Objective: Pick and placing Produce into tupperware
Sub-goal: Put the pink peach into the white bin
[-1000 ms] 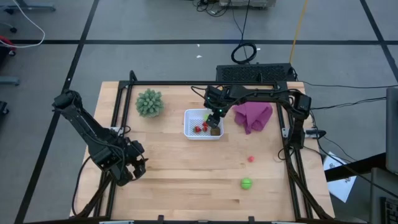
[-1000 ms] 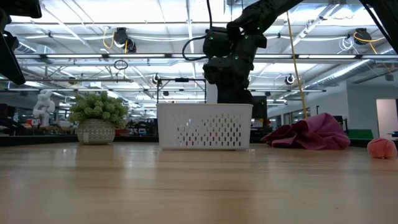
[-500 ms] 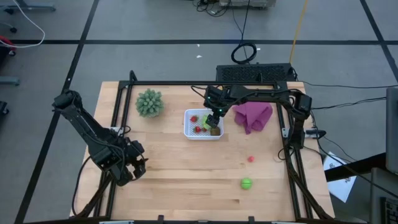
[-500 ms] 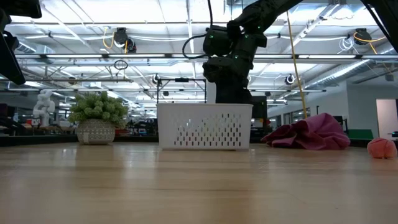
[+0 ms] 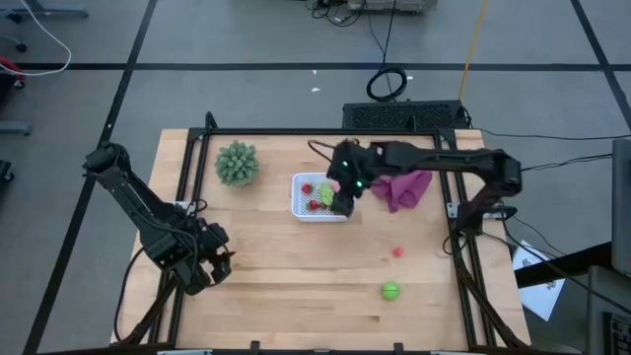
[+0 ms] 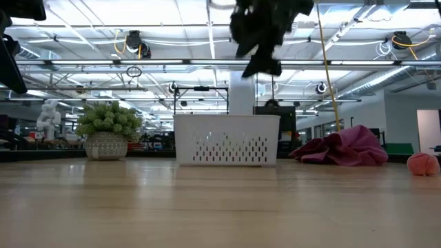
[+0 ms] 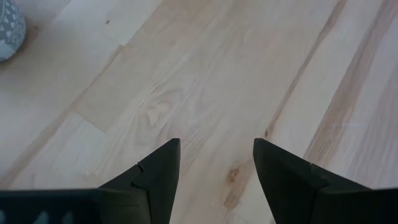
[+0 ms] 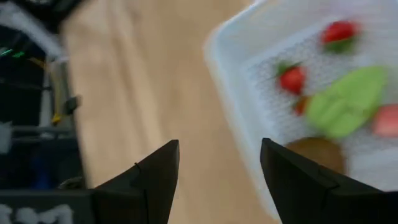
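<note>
The white perforated tupperware (image 5: 308, 206) (image 6: 226, 140) sits on the table's far middle. In the right wrist view its wall (image 8: 231, 115) shows, with red bits (image 8: 292, 79), a bright green piece (image 8: 345, 99), a brown oval (image 8: 314, 152) and a pink bit (image 8: 387, 119) lying inside. My right gripper (image 5: 344, 190) (image 6: 260, 55) (image 8: 219, 144) hangs open and empty above the tupperware's right end. A small red bit (image 5: 397, 251) and a green ball (image 5: 390, 291) lie on the table's right near part. My left gripper (image 5: 212, 261) (image 7: 216, 143) waits open over bare wood at the left.
A purple cloth (image 5: 399, 185) (image 6: 341, 148) lies bunched just right of the tupperware. A spiky grey-green plant (image 5: 237, 163) (image 6: 107, 127) in a pot stands to its left. A dark frame rail (image 5: 276, 131) borders the table. Open wood lies between the arms.
My right gripper has risen from inside the tupperware to well above its rim, and its arm has swung toward the table's right. A bright green piece now lies uncovered in the tupperware.
</note>
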Available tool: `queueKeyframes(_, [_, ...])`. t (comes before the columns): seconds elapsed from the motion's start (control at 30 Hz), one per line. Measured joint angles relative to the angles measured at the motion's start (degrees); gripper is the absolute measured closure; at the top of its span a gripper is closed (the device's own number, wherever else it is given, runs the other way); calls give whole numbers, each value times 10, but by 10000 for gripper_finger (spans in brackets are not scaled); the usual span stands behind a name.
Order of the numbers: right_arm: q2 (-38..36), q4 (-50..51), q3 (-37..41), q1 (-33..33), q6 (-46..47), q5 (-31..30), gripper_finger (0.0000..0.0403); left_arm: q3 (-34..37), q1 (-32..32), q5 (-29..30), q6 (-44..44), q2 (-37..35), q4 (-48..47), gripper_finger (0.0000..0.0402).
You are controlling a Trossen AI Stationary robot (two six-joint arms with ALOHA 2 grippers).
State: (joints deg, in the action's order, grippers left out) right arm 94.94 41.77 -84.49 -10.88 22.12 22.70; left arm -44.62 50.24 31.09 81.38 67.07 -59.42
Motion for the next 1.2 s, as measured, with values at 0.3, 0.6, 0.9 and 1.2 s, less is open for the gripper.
queueKeyframes(0.3, [-74,127,0,176,199,-115,188,0,0,-11,0,0,1,195])
queueKeyframes(0.6, [-67,276,48,320,378,-274,188,0,0,-11,-9,0,40,195])
queueKeyframes(0.9, [-66,185,222,335,456,-258,188,0,0,-12,-22,0,70,195])
queueKeyframes(1.2, [-66,112,311,335,467,-225,188,0,0,-12,-22,0,70,195])
